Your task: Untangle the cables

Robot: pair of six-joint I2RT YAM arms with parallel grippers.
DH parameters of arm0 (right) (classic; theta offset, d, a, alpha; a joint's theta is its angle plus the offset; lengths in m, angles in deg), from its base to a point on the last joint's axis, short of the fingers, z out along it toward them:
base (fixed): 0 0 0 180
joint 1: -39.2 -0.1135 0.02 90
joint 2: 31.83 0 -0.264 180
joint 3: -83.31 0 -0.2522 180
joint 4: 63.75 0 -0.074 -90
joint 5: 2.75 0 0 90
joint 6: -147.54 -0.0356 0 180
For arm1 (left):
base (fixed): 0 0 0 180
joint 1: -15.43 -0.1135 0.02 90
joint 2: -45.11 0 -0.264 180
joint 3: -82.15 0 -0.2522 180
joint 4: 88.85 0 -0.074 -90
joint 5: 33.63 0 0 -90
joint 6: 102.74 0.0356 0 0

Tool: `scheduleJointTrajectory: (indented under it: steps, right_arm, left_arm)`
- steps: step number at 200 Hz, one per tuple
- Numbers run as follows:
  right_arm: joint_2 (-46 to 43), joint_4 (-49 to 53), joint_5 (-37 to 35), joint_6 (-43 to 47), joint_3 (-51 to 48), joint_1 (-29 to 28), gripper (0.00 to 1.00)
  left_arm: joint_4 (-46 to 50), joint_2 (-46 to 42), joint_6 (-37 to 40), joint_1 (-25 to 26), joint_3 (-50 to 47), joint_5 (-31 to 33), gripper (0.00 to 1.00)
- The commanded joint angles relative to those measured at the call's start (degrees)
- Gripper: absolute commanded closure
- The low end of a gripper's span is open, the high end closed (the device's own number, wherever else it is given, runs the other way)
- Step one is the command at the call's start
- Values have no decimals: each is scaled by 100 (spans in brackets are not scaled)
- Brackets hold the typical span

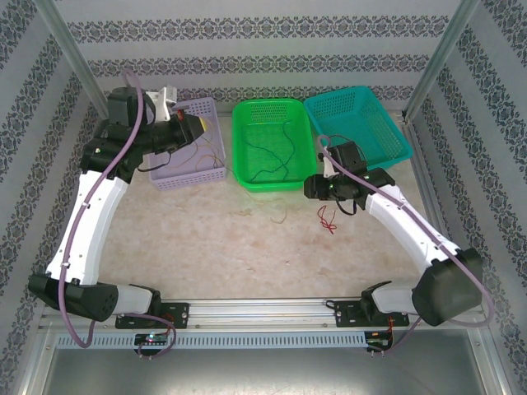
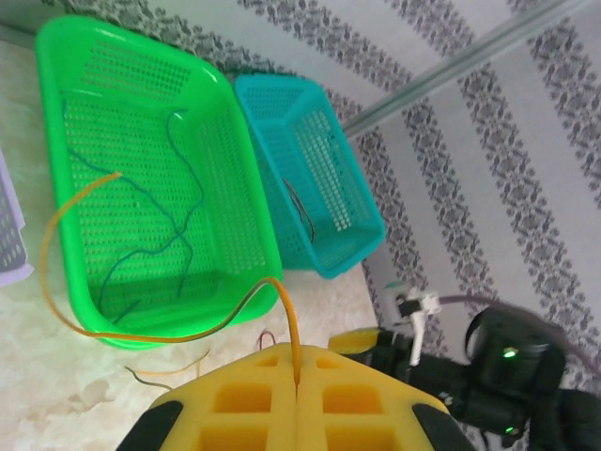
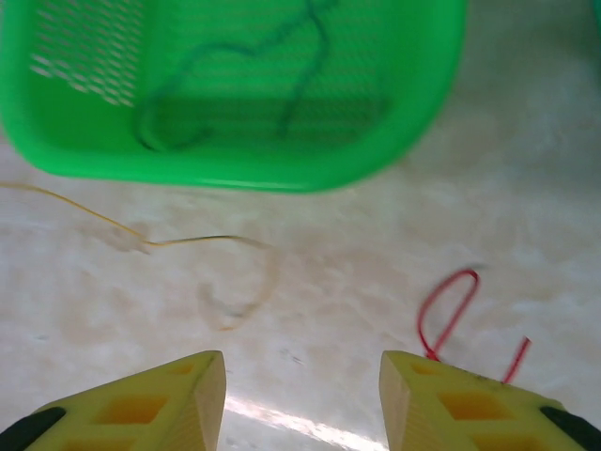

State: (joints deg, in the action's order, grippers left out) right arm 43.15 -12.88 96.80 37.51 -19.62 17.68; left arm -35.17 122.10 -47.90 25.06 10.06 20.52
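My left gripper (image 2: 298, 365) is shut on an orange cable (image 2: 70, 319) that loops out to the left in front of the green basket (image 2: 239, 178). From above, that gripper (image 1: 200, 128) hovers over the purple basket (image 1: 191, 178). My right gripper (image 3: 300, 376) stands open and empty well above the table. A red cable (image 3: 449, 310) lies beside its right finger (image 3: 451, 399), and a thin yellow-brown cable (image 3: 239, 282) lies ahead on the left. In the overhead view the right gripper (image 1: 313, 188) sits near the green basket's right corner, with the red cable (image 1: 328, 220) below it. A dark green cable (image 1: 276, 156) rests inside the green basket.
A teal basket (image 1: 387, 136) stands at the back right with a dark wire (image 2: 300, 211) inside. The three baskets line the far side of the table. Metal frame posts (image 1: 440, 58) rise at the back corners. Bare marble table (image 1: 230, 255) lies between the arms.
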Motion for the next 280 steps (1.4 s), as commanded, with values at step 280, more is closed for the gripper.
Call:
scheduleJointTrajectory:
  steps: [280]
  right_arm:
    - [-994,-803,634,-1108,-52,-634,52]
  left_arm:
    - [-927,2678,1962,-996,4705,1881,100]
